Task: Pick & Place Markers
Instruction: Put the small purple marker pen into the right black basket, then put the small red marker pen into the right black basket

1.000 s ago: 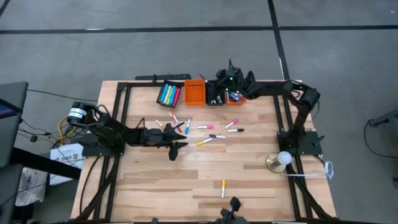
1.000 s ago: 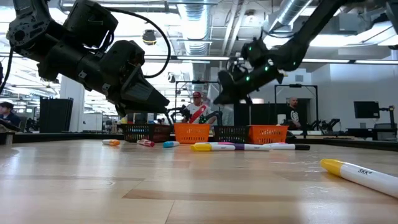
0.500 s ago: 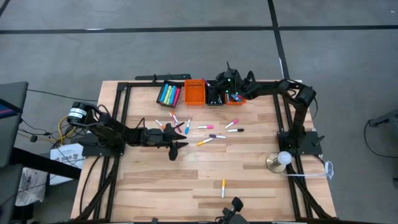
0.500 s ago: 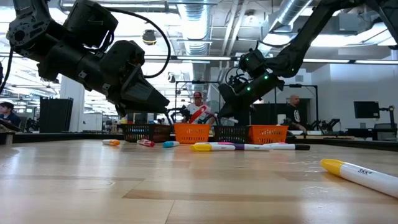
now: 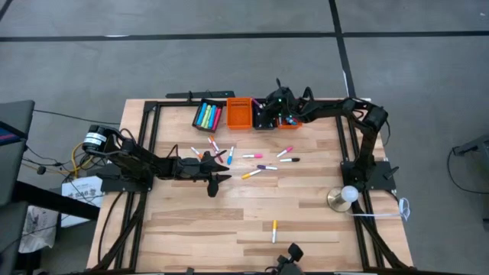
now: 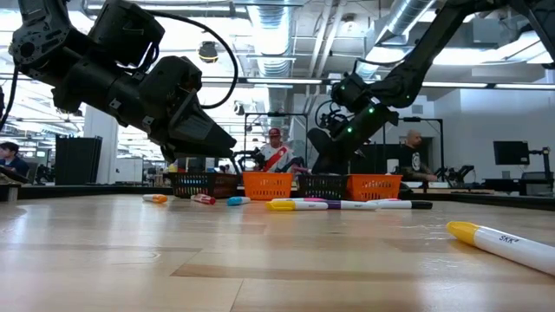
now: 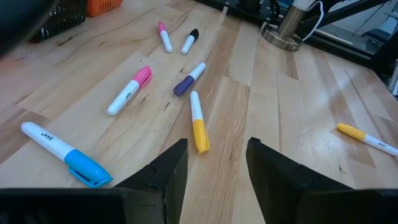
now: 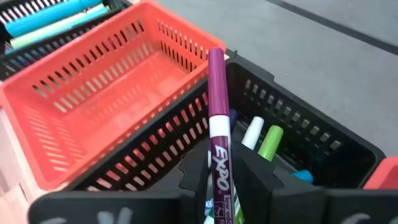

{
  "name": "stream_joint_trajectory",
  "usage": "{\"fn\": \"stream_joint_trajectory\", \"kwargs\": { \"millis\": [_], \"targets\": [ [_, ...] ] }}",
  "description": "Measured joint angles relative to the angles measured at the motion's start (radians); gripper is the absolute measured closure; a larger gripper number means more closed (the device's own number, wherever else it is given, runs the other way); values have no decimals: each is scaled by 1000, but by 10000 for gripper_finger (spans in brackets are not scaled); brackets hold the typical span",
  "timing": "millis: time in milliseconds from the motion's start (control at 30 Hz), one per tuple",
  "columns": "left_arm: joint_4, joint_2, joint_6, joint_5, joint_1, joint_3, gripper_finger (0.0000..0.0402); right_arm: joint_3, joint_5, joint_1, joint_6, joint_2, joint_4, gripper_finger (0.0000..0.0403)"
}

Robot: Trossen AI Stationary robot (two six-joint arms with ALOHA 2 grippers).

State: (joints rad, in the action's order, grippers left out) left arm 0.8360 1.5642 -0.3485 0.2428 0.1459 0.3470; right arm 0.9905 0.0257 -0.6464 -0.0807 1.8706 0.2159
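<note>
We were at the placing step: our right gripper [image 8: 217, 177] hung over the black mesh plastic bin [image 8: 323, 146] at the table's far edge, fingers pinching an upright purple-capped white marker [image 8: 216, 93], with other markers already lying inside. Beside it sat the empty orange mesh bin [image 8: 93, 106]. Our left gripper [image 7: 214, 165] waited spread apart above the loose markers on the wooden table [image 7: 298, 99], nearest a yellow-capped marker [image 7: 198, 122]. Next, we judged, the fingers needed to part so the marker dropped in.
</note>
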Motion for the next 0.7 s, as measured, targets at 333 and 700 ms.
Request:
{"fn": "stream_joint_trajectory", "kwargs": {
  "millis": [333, 700],
  "targets": [
    [0, 0, 0, 0, 0, 0, 243, 0, -1, 7, 2, -1, -25, 314],
    [-12, 0, 3, -1, 0, 0, 243, 0, 1, 53, 91, -210, -67, 312]
  ]
}}
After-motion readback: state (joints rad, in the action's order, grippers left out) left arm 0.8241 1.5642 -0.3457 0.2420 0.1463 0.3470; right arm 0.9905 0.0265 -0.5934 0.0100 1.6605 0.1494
